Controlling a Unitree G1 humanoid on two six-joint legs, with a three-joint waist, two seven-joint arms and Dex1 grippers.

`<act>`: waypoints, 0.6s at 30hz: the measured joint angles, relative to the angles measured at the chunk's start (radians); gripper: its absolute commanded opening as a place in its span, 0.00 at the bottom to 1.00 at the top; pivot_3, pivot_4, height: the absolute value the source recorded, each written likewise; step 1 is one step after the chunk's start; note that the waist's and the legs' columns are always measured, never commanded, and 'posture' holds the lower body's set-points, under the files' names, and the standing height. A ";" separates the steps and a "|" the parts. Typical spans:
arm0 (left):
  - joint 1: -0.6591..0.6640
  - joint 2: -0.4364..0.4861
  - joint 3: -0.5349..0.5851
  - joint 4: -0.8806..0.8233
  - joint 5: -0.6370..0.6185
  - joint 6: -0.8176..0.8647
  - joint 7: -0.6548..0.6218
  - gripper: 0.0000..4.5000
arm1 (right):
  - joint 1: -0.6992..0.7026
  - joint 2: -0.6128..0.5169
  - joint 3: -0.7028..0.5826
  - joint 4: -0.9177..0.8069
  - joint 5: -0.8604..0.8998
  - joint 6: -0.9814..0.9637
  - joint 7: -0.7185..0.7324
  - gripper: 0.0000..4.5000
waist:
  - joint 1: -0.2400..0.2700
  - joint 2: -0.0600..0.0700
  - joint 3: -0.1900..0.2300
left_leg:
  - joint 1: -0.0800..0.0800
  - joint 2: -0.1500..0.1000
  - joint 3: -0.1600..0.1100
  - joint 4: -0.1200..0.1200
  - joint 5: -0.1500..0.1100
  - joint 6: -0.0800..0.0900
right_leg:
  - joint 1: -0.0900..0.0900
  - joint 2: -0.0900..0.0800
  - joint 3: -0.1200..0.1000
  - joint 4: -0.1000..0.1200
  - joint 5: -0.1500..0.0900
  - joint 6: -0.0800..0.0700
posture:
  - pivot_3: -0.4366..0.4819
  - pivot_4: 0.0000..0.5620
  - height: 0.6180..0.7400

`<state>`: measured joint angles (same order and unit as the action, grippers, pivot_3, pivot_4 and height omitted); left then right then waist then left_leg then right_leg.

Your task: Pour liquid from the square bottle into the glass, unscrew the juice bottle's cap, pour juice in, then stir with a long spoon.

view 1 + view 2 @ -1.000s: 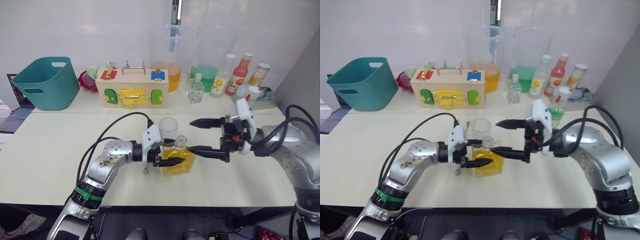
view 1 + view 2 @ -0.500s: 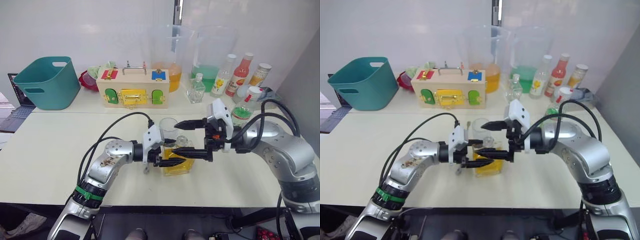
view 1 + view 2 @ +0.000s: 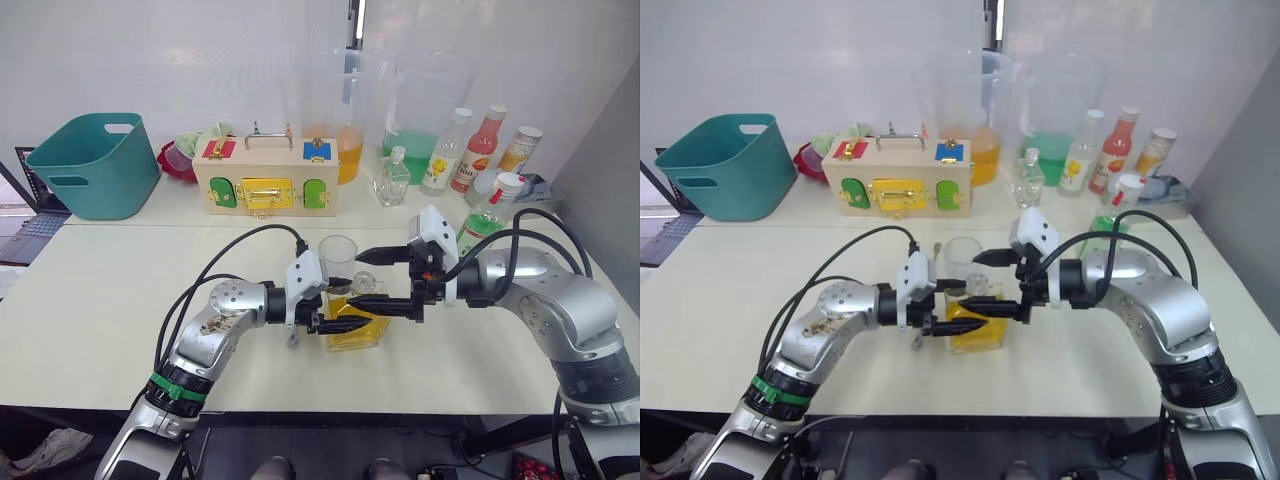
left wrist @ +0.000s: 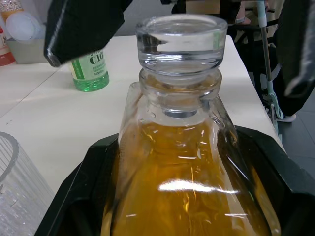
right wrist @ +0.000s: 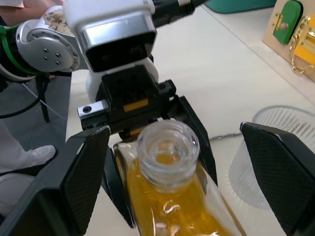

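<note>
Two hands crowd the square bottle (image 3: 355,322) standing on the tabletop (image 3: 110,300) beside the glass (image 3: 338,257): left hand (image 3: 338,312) clamping its body, right hand (image 3: 375,280) spread wide astride its neck, so a misjudged closing could topple both.

"Where am I working?"
"A lab test bench: bare white wall, plain table (image 3: 100,290), a latch box (image 3: 264,178), a teal tub (image 3: 95,163), pitchers (image 3: 335,110) of dyed liquid, a laptop (image 3: 30,215)."
</note>
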<state>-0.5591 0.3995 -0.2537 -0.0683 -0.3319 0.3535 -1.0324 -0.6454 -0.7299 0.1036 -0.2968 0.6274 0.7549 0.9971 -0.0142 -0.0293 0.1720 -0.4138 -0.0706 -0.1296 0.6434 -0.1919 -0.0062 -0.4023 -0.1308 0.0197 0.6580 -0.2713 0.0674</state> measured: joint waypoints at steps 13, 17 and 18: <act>0.001 -0.002 0.000 0.002 0.005 -0.004 0.002 0.62 | 0.038 0.036 -0.010 0.032 -0.014 -0.050 0.043 0.25 | 0.000 0.000 0.000 | 0.000 0.000 0.000 0.000 0.000 0.000 | 0.000 0.000 0.000 0.000 0.000 0.000 | 0.48 0.27 1.00; 0.002 -0.002 0.000 0.002 0.006 -0.007 0.002 0.62 | 0.043 0.042 -0.018 0.032 -0.009 -0.044 0.046 0.25 | 0.000 0.000 0.000 | 0.000 0.000 0.000 0.000 0.000 0.000 | 0.000 0.000 0.000 0.000 0.000 0.000 | 0.48 0.27 1.00; 0.002 -0.002 0.000 0.002 0.006 -0.008 0.002 0.62 | 0.046 0.045 -0.021 0.032 -0.005 -0.040 0.045 0.25 | 0.000 0.000 0.000 | 0.000 0.000 0.000 0.000 0.000 0.000 | 0.000 0.000 0.000 0.000 0.000 0.000 | 0.48 0.27 1.00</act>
<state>-0.5566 0.3971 -0.2539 -0.0667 -0.3260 0.3455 -1.0303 -0.5999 -0.6849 0.0827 -0.2647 0.6227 0.7149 1.0424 -0.0142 -0.0293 0.1720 -0.4138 -0.0707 -0.1296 0.6435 -0.1918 -0.0063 -0.4022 -0.1308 0.0197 0.6580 -0.2713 0.0674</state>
